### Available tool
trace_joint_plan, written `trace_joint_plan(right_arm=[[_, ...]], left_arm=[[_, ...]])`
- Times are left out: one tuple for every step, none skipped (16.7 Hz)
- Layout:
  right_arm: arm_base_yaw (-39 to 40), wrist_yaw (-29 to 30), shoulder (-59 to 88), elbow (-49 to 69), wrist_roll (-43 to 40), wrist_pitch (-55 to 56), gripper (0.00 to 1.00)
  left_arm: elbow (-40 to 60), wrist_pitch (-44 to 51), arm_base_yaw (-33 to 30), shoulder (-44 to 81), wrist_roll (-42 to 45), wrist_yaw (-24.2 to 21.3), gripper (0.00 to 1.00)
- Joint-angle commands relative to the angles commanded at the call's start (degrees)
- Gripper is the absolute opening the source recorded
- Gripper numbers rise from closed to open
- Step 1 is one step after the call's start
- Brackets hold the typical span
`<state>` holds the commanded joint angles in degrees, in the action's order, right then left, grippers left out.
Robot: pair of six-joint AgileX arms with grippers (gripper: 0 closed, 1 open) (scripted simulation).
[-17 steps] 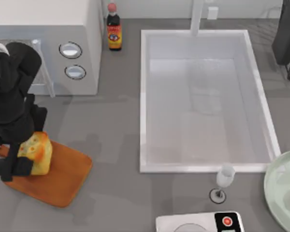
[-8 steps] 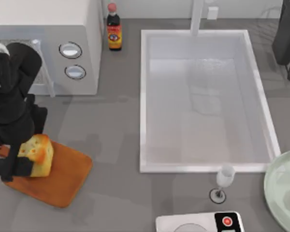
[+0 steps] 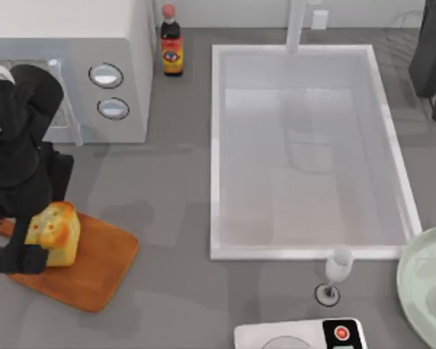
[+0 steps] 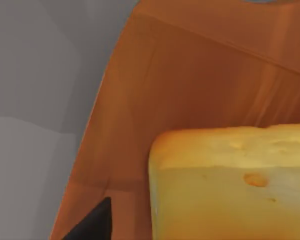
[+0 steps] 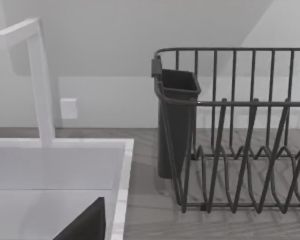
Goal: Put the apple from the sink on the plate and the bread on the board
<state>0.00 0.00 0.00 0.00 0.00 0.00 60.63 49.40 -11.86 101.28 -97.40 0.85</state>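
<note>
The bread (image 3: 55,233) rested on the board (image 3: 94,269) at the table's left, the left gripper (image 3: 22,254) beside it — grip state unclear — while the plate (image 3: 421,280) remained bare.

Rendered kitchen counter, grey top. Evidence: big white sink (image 3: 216,145) w/ faucet (image 3: 296,25) at the back; microwave (image 3: 73,65) w/ two dials at top left; sauce bottle (image 3: 171,42) between them; dish rack (image 5: 240,130) w/ cutlery cup beside the sink; wine glass (image 3: 336,273) and plate (image 3: 414,283) in front of it; board (image 3: 94,265) w/ bread (image 3: 54,233) on it.
</note>
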Motion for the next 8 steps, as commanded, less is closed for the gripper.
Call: trace_joint_plan(right_arm=[[0.0, 0.0, 0.0, 0.0, 0.0, 0.0, 1.00], [0.0, 0.0, 0.0, 0.0, 0.0, 0.0, 1.00], [0.0, 0.0, 0.0, 0.0, 0.0, 0.0, 1.00], [0.0, 0.0, 0.0, 0.0, 0.0, 0.0, 1.00], [0.0, 0.0, 0.0, 0.0, 0.0, 0.0, 1.00], [0.0, 0.0, 0.0, 0.0, 0.0, 0.0, 1.00], [0.0, 0.0, 0.0, 0.0, 0.0, 0.0, 1.00], [0.0, 0.0, 0.0, 0.0, 0.0, 0.0, 1.00]], left_arm=[[0.0, 0.0, 0.0, 0.0, 0.0, 0.0, 1.00], [0.0, 0.0, 0.0, 0.0, 0.0, 0.0, 1.00], [0.0, 0.0, 0.1, 0.0, 0.0, 0.0, 1.00], [0.0, 0.0, 0.1, -0.1, 0.0, 0.0, 1.00], [-0.2, -0.4, 0.2, -0.6, 0.5, 0.0, 1.00], [-0.8, -1.0, 0.4, -1.6, 1.6, 0.0, 1.00], [-1.7, -2.0, 0.7, -3.1, 3.1, 0.1, 1.00], [-3.0, -3.3, 1.0, -5.2, 5.1, 0.1, 1.00]])
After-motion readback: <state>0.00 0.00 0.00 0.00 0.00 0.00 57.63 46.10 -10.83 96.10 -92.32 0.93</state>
